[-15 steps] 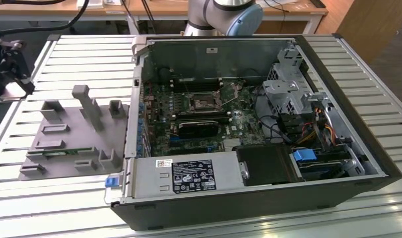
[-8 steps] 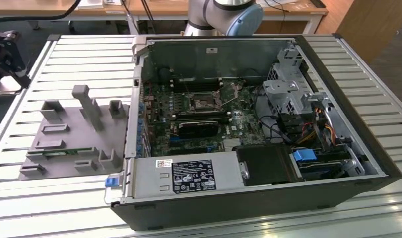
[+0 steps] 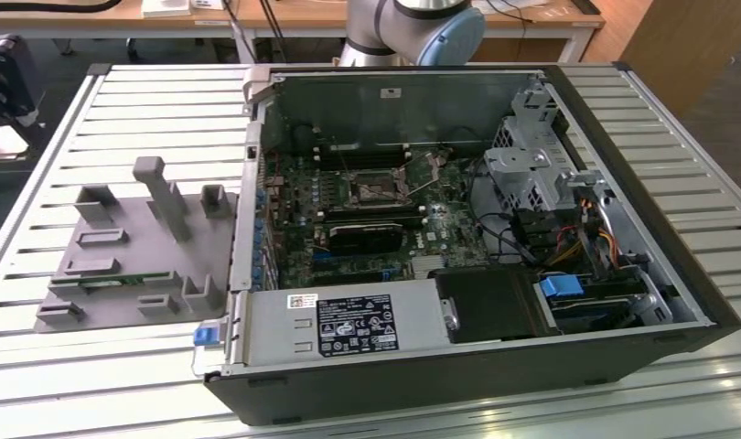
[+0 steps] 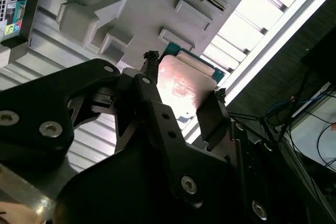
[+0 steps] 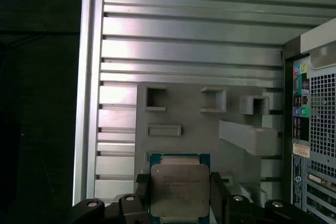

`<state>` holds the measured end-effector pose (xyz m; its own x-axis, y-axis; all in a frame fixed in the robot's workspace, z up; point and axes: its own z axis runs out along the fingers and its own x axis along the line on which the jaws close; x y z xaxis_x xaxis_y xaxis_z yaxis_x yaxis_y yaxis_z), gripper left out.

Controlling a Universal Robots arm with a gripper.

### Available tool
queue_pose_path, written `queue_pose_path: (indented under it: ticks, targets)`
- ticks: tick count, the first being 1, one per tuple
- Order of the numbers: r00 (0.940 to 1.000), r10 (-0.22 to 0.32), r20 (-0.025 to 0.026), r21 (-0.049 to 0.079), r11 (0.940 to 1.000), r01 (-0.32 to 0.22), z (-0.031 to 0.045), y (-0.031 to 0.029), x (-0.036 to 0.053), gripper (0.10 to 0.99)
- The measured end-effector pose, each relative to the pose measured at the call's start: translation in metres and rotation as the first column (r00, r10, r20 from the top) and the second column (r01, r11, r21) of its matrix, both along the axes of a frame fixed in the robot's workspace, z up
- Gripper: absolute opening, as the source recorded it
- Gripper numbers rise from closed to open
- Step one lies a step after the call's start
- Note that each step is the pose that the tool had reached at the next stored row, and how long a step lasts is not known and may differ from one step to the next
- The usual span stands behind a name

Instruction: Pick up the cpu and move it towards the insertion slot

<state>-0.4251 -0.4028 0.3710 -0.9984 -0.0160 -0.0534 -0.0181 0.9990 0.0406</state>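
In both wrist views my gripper [image 5: 178, 199] is shut on the cpu [image 5: 177, 187], one black finger [image 5: 140, 192] on each of two opposite edges. The cpu is a flat square chip with a silver metal top and a green rim. In the second wrist view the cpu [image 4: 184, 83] glints pink between the fingers [image 4: 212, 114] of the gripper [image 4: 185, 97]. It hangs high above the grey tray [image 5: 210, 124], apart from it. The insertion slot [image 3: 373, 187], a shiny metal frame with a dark centre, lies on the motherboard inside the open computer case [image 3: 468, 229].
The grey tray [image 3: 139, 247] with raised blocks lies on the slatted metal table [image 3: 151, 101], at the exterior view's left of the case. A power supply [image 3: 346, 325], drive cage [image 3: 535, 169] and cables crowd the case. The arm's base [image 3: 413, 27] stands behind it.
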Motion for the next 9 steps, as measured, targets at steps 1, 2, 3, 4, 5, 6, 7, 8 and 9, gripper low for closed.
queue_pose_path:
  ticks: [1,2,3,4,5,6,7,8,9]
  targets:
    - [1.0,0.0,0.0007,0.0,1.0,0.0,0.0024,0.0,0.0,0.541]
    - [1.0,0.0,0.0014,0.0,1.0,0.0,0.0049,0.0001,0.0,0.541]
    - [1.0,0.0,0.0021,0.0,1.0,0.0,0.0072,0.0001,0.0,0.541]
    - [1.0,0.0,0.0026,0.0,1.0,0.0,0.0096,0.0001,0.0,0.541]
    - [1.0,0.0,0.0034,0.0,1.0,0.0,0.0118,0.0001,0.0,0.541]
    - [1.0,0.0,0.0041,0.0,1.0,0.0,0.014,0.0002,0.0,0.541]
    - [1.0,0.0,0.0048,0.0,1.0,0.0,0.0164,0.0002,0.0,0.541]
    - [1.0,0.0,0.0055,0.0,1.0,0.0,0.0184,0.0003,0.0,0.541]
    - [1.0,0.0,0.0062,0.0,1.0,0.0,0.0204,0.0003,0.0,0.541]
